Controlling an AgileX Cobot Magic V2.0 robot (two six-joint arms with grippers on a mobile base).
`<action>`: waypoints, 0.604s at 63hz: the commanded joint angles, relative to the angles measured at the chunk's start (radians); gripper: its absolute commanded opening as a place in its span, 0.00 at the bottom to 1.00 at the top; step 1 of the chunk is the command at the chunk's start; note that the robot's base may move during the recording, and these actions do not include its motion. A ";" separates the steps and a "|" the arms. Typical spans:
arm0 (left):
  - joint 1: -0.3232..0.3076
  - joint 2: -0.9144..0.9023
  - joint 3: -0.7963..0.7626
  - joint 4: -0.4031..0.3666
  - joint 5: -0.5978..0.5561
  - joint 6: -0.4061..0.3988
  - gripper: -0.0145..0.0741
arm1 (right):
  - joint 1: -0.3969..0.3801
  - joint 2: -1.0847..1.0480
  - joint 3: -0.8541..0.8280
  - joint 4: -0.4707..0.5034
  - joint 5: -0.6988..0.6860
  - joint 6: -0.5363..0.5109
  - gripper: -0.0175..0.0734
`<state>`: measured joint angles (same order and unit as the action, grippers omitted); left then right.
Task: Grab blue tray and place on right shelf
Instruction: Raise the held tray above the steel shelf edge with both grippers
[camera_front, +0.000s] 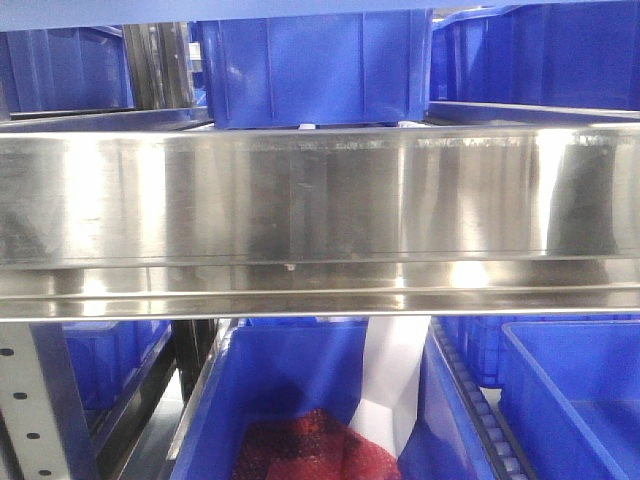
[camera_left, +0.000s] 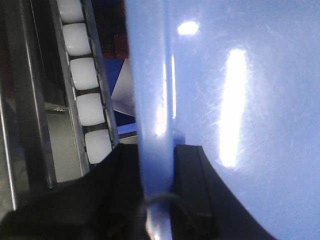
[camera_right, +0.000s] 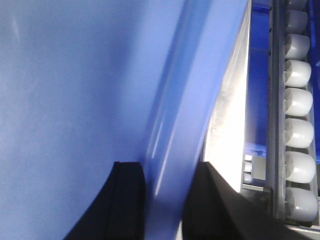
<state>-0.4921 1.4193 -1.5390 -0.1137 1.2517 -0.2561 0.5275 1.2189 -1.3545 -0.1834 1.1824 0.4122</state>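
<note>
The blue tray (camera_front: 575, 395) shows along the top edge of the front view, above the broad shiny lip of the right shelf (camera_front: 320, 200). In the left wrist view the tray (camera_left: 240, 100) fills the right side, and my left gripper (camera_left: 157, 172) is shut on its raised rim, one black finger on each side. In the right wrist view the tray (camera_right: 75, 90) fills the left, and my right gripper (camera_right: 167, 180) is shut on the opposite rim. Neither gripper shows in the front view.
White roller tracks run close beside the tray on both sides (camera_left: 85, 85) (camera_right: 299, 135). Deep darker-blue bins sit above the lip (camera_front: 315, 60) and below it (camera_front: 290, 390), the lower one holding a red mesh bag (camera_front: 310, 450). A perforated grey upright (camera_front: 30, 400) stands at the left.
</note>
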 joint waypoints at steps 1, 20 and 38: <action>-0.009 -0.033 -0.032 -0.029 0.006 0.028 0.11 | 0.001 -0.025 -0.027 -0.011 -0.075 -0.041 0.25; -0.009 -0.033 -0.032 -0.029 0.006 0.028 0.11 | 0.001 -0.025 -0.027 -0.011 -0.075 -0.041 0.25; -0.009 -0.033 -0.032 -0.029 -0.002 0.028 0.11 | 0.001 -0.025 -0.027 0.000 -0.082 -0.041 0.25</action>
<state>-0.4921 1.4193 -1.5390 -0.1137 1.2517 -0.2561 0.5275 1.2189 -1.3545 -0.1834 1.1824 0.4122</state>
